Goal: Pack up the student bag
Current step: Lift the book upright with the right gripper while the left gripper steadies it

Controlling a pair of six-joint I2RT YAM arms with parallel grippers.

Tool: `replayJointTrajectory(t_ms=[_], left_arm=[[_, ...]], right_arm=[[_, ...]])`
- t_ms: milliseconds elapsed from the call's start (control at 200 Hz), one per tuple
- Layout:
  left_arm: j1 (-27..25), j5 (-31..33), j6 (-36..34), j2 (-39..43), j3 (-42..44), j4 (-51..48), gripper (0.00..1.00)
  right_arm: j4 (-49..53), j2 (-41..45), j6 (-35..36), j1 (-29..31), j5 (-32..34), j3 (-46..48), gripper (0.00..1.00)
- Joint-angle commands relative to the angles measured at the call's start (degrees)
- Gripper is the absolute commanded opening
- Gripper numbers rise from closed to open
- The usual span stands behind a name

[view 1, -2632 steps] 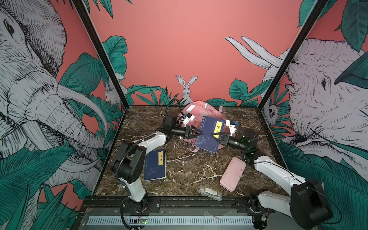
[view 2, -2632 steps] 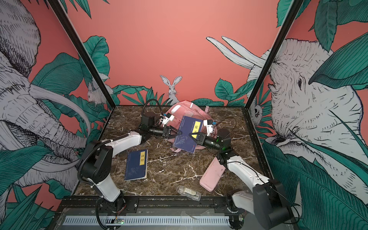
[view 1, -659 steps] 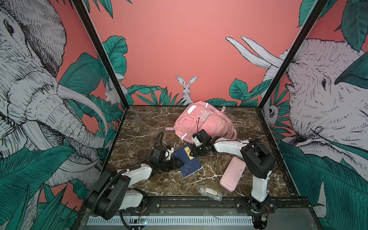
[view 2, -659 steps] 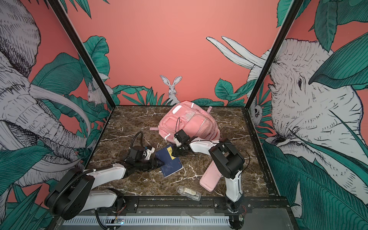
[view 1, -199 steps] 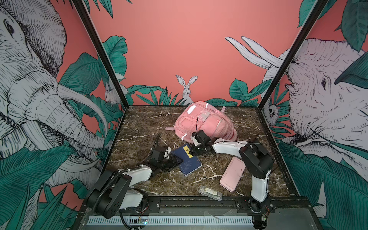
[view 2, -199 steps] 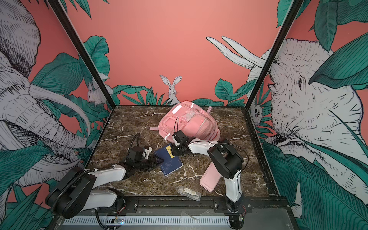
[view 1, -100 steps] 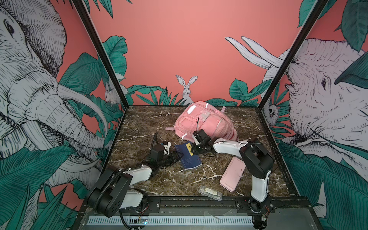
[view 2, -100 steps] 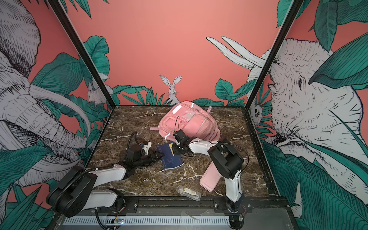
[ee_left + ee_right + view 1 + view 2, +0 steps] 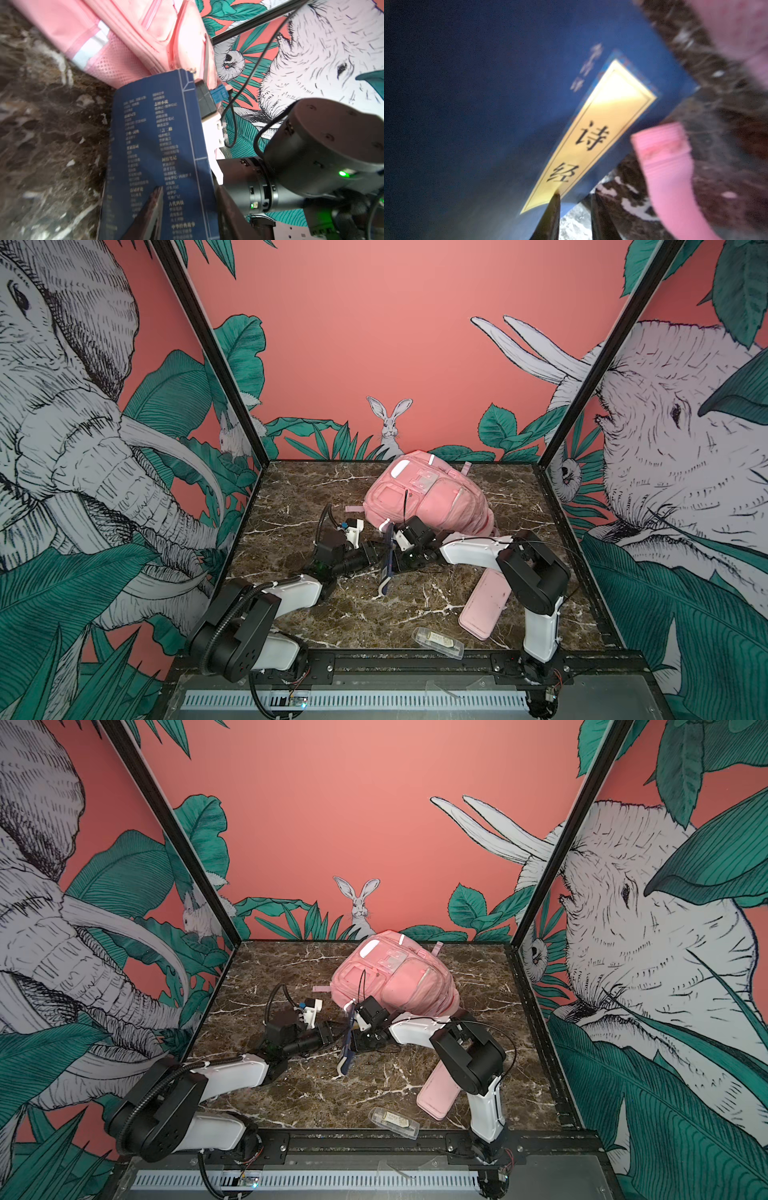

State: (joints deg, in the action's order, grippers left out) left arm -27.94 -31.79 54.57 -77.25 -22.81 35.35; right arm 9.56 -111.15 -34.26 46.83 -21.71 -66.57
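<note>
On table [image 9: 316, 614]: one bag [image 9: 436, 497], one book [image 9: 386, 576].

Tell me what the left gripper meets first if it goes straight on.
The blue book, standing on edge just ahead of the left gripper; they may already touch, since depth is unclear.

blue book [image 9: 155, 135] — on edge | pink pencil case [image 9: 484, 605] — flat | clear box [image 9: 437, 642] at marble tabletop's [image 9: 353, 614] front

The book [image 9: 386, 577] stands on edge on the table [image 9: 353, 616] between my left gripper [image 9: 379, 559] and right gripper [image 9: 397, 562], before the student bag [image 9: 432, 497]; pencil case [image 9: 484, 605] lies front-right.
</note>
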Motion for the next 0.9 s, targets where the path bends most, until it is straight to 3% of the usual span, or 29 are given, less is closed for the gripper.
replayJointTrajectory(t_ms=[0, 155, 480, 585, 715, 895], left_arm=[[-0.4, 1.7, -7.0, 3.8, -1.3, -19.2, 0.53], [-0.3, 3.4, -14.3, 7.3, -4.0, -32.2, 0.66], [-0.1, 2.4, -18.7, 6.2, -4.9, -34.5, 0.68], [0.0, 4.4, -21.9, 6.2, -6.3, -38.5, 0.65], [0.6, 5.7, -24.2, 6.6, -7.7, -41.1, 0.52], [3.7, 6.4, -28.2, 8.3, -10.4, -46.9, 0.50]], right_arm=[[7.0, -2.8, 0.0, 1.4, -0.5, 3.2, 0.26], [6.9, -3.2, 0.0, 1.4, -1.0, 2.4, 0.26], [7.4, -3.8, 0.1, 1.4, -1.3, 1.4, 0.27], [7.4, -3.8, 0.1, 1.5, -1.4, 1.5, 0.27], [8.3, -3.5, 0.5, 1.4, -1.1, 1.0, 0.27], [9.9, -2.6, 1.3, 1.4, -0.5, 0.2, 0.32]])
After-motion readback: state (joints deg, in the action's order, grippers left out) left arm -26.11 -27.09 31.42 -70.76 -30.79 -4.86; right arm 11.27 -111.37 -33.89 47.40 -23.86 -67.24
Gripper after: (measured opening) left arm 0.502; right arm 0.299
